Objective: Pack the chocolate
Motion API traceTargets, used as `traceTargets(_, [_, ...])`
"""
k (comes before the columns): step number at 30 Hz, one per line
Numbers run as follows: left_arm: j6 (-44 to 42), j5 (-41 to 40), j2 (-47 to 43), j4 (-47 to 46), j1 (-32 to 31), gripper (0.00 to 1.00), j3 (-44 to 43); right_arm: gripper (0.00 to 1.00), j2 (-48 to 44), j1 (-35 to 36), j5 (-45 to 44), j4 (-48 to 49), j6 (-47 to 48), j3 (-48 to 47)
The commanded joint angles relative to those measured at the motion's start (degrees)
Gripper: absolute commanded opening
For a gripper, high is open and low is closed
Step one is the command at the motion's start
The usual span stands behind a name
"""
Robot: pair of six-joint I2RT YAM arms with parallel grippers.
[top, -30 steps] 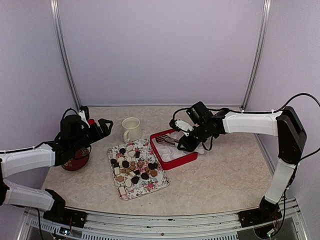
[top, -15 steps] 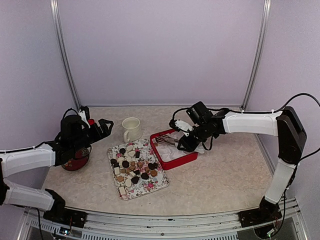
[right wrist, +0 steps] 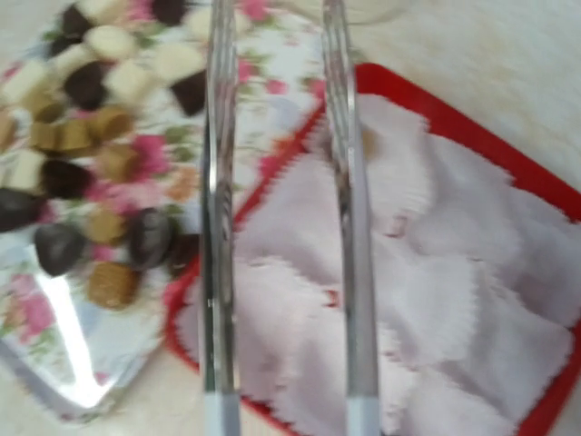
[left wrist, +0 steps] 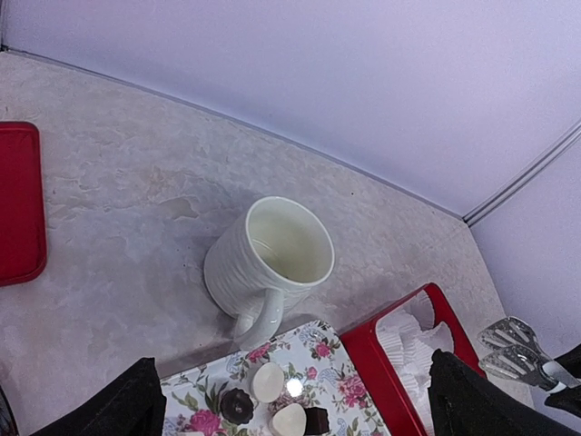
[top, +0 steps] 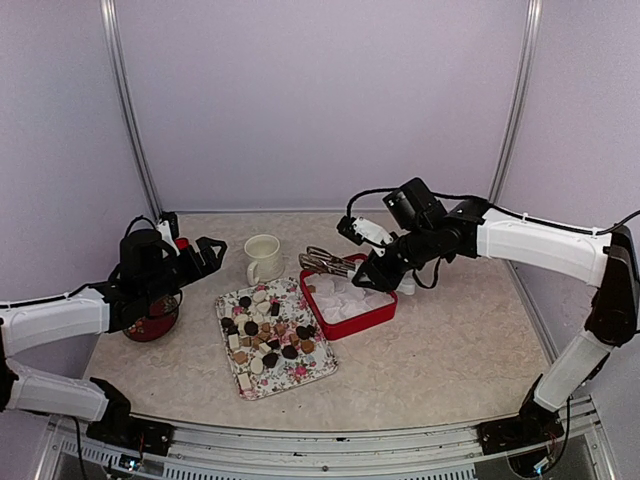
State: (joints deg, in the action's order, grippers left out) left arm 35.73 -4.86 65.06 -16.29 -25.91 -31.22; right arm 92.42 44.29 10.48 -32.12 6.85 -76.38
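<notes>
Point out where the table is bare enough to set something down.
Widest bare table: right-front, between the red tray and the near edge. Also a strip behind the mug. Crowded: centre, where mug, floral tray and red tray sit close, the right gripper holding tongs there.

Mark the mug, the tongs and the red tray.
mug (left wrist: 232,272): left wrist view, outer wall.
tongs (right wrist: 218,200): right wrist view, left arm.
red tray (top: 366,324): top view, near rim.

Soft even light, faint shadows; right wrist view blurred, glare on tray (right wrist: 68,368)
</notes>
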Motion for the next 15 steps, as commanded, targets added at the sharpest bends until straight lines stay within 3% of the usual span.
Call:
traceTargets(1, [-0.5, 0.4, -1.1, -0.8, 0.0, 0.99, -0.3, 0.36, -0.5, 4.5, 1.5, -4.5, 1.4, -2.2])
traceTargets(15, [-0.2, 0.1, -0.7, -0.5, -0.5, 0.99, -0.6, 0.36, 8.2, 11.6, -0.8, -8.5, -2.4, -7.1])
